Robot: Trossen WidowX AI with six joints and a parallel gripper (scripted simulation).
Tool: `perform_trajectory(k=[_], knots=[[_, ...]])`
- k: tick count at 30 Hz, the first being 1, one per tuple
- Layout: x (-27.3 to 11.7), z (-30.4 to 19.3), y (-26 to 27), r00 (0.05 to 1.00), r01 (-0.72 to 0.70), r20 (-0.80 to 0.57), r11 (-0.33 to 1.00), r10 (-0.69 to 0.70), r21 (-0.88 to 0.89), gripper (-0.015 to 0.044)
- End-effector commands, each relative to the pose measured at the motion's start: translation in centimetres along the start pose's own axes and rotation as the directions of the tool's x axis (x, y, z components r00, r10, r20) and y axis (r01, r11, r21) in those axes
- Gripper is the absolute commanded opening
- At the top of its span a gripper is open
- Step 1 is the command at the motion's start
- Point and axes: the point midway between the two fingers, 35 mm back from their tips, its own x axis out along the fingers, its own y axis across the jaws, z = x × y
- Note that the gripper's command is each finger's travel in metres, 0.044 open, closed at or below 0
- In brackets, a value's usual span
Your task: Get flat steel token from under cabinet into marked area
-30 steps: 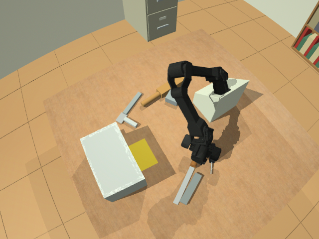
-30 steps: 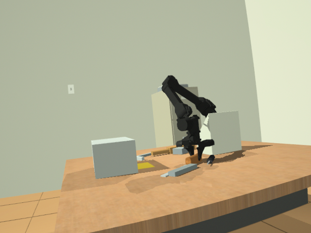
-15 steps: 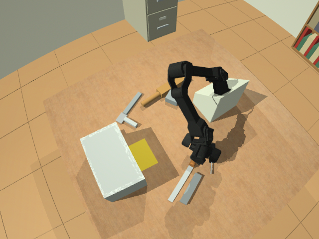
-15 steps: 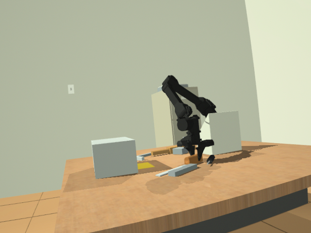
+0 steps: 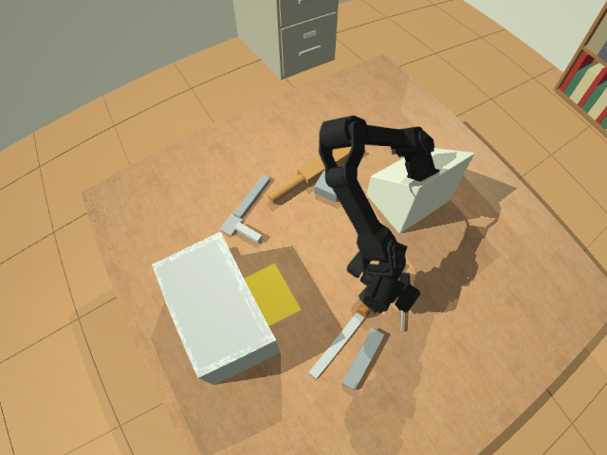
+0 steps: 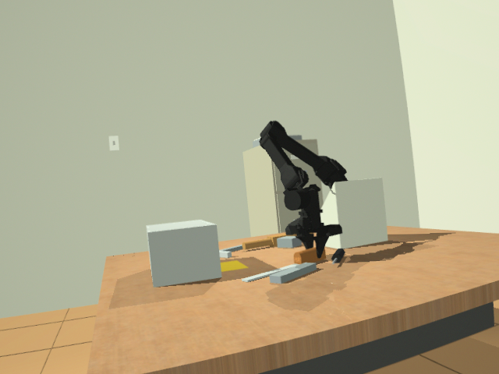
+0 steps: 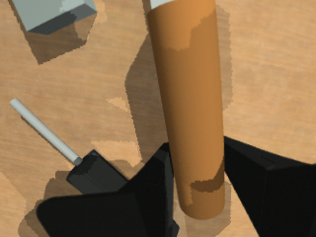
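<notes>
My gripper [image 5: 368,307] [image 6: 316,250] [image 7: 193,144] is shut on the orange handle [image 7: 190,94] [image 6: 306,255] of a long scraper. Its flat pale blade [image 5: 338,345] [image 6: 263,274] points away from me, towards the front of the table, and lies low on the wood. The white cabinet [image 5: 211,299] [image 6: 183,253] stands to the left. The yellow marked area [image 5: 271,294] [image 6: 232,265] lies in front of it, between the cabinet and my gripper. The steel token is not visible in any view.
A grey bar [image 5: 363,358] [image 6: 291,273] [image 7: 54,12] lies beside the blade. A small black-handled pick [image 5: 402,320] [image 6: 337,255] [image 7: 44,130] lies right of my gripper. An L-shaped grey tool [image 5: 245,208] and a wooden-handled tool [image 5: 294,183] lie further back. The arm's white base box [image 5: 416,193] stands at the right.
</notes>
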Motion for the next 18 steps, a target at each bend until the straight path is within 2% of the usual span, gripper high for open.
perform_trajectory(k=[1, 18], knots=[[-0.02, 0.07, -0.01, 1.0, 0.0, 0.002, 0.999, 0.0, 0.043, 0.0], [-0.02, 0.08, -0.02, 1.0, 0.0, 0.002, 0.984, 0.0, 0.177, 0.0]])
